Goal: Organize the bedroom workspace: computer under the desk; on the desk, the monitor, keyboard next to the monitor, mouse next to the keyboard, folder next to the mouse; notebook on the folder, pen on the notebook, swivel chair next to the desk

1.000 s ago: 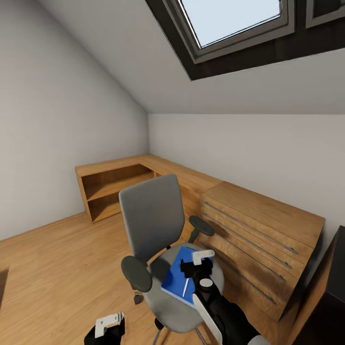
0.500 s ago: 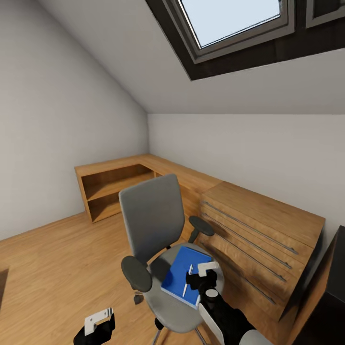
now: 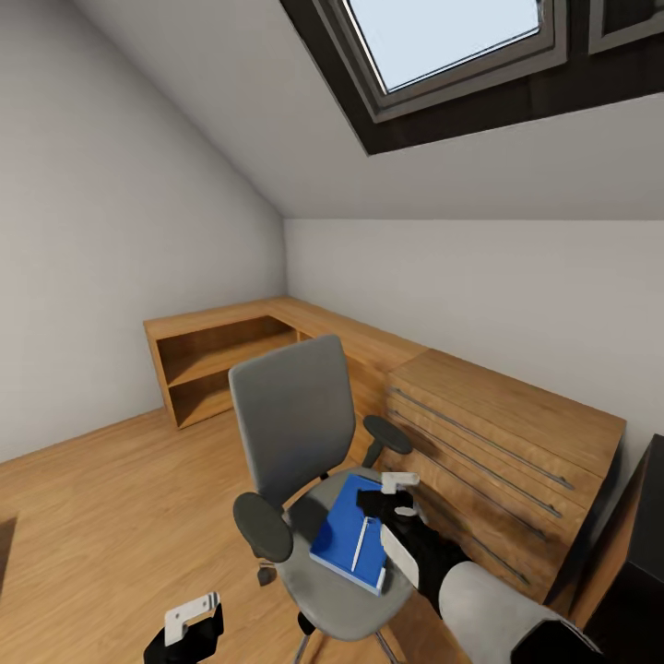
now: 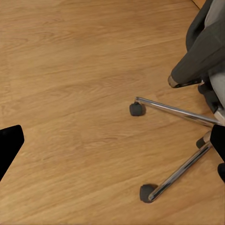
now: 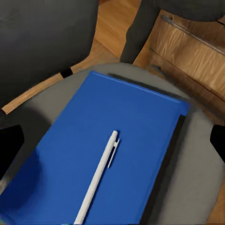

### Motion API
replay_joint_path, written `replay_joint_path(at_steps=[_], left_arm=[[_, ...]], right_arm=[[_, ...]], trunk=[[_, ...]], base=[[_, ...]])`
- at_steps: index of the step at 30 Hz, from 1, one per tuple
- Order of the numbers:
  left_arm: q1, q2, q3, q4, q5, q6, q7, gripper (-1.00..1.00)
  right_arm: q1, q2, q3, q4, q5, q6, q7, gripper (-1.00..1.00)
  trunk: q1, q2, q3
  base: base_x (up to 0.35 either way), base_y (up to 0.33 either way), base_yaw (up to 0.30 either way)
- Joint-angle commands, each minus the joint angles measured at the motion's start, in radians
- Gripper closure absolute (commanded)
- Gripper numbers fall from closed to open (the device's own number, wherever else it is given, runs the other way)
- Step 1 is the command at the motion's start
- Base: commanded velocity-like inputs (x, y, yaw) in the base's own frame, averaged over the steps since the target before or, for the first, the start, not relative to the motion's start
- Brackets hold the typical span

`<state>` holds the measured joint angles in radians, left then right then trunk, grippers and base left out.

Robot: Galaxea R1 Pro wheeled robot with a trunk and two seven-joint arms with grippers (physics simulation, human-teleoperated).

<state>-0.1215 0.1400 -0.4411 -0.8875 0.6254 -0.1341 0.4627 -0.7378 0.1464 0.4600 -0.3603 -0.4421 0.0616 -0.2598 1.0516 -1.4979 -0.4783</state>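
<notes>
right claw (image 3: pixel 395 492): open, hovers over the far right edge of the folder (image 3: pixel 349 532) | folder: flat on swivel chair (image 3: pixel 304 480) seat | pen (image 3: pixel 361 544): lies on folder, just below the claw | left claw (image 3: pixel 192 620): low over the wood floor (image 4: pixel 70 93), open, holds nothing

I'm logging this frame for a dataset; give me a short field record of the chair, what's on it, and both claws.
chair: grey padded swivel chair on wood floor, beside light wood cabinet
on seat: flat bright blue folder
on folder: thin white pen, lying flat
right claw: open, hovering over the folder's edge
left claw: low, over floor, holding nothing
</notes>
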Motion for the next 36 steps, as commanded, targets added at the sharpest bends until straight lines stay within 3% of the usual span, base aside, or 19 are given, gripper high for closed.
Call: replay_joint_path(at_steps=[1,4,8,14,17,20,25,31,36], left_arm=[[-0.001,0.001,-0.007,-0.001,0.011,-0.008,0.007,-1.00],[-0.001,0.002,-0.006,-0.001,0.012,-0.008,0.008,-1.00],[-0.001,0.003,-0.004,-0.001,0.013,-0.008,0.009,-1.00],[-0.001,0.005,0.001,-0.002,0.012,-0.010,0.012,-1.00],[-0.001,0.006,0.027,-0.009,0.025,-0.010,0.012,-1.00],[-0.001,0.006,0.079,-0.038,0.063,-0.008,0.011,-1.00],[-0.001,0.007,0.096,-0.052,0.093,-0.006,0.011,-1.00],[-0.001,0.006,0.099,-0.055,0.099,-0.006,0.011,-1.00],[-0.001,0.004,0.099,-0.056,0.100,-0.004,0.010,-1.00]], right_arm=[[-0.055,0.002,0.007,0.002,-0.045,0.096,-0.009,-1.00],[-0.099,0.001,0.007,0.006,-0.094,0.170,-0.011,-1.00],[-0.122,0.004,0.007,0.009,-0.140,0.206,-0.016,-1.00],[-0.129,0.025,0.010,0.010,-0.187,0.221,-0.125,-1.00],[-0.129,0.025,0.010,0.007,-0.239,0.224,-0.142,-1.00],[-0.129,0.026,0.012,0.005,-0.282,0.222,-0.154,-1.00],[-0.129,0.026,0.011,0.006,-0.292,0.220,-0.163,-1.00],[-0.129,0.023,0.009,0.008,-0.295,0.219,-0.164,-1.00],[-0.129,0.019,0.008,0.011,-0.294,0.219,-0.163,-1.00]], trunk=[[0.000,-0.001,-0.001],[0.000,-0.001,-0.001],[0.000,-0.001,-0.001],[0.000,-0.001,-0.001],[0.000,-0.001,-0.001],[0.000,-0.001,-0.001],[0.000,-0.001,-0.003],[0.000,-0.001,-0.004],[0.019,-0.036,-0.020]], base=[[0.000,0.000,0.000],[0.000,0.000,0.000],[0.000,0.000,0.000],[0.000,0.000,0.000],[0.000,0.000,0.000],[0.000,0.000,0.105],[0.000,0.000,0.220],[0.000,0.000,0.083],[0.000,0.000,0.011]])
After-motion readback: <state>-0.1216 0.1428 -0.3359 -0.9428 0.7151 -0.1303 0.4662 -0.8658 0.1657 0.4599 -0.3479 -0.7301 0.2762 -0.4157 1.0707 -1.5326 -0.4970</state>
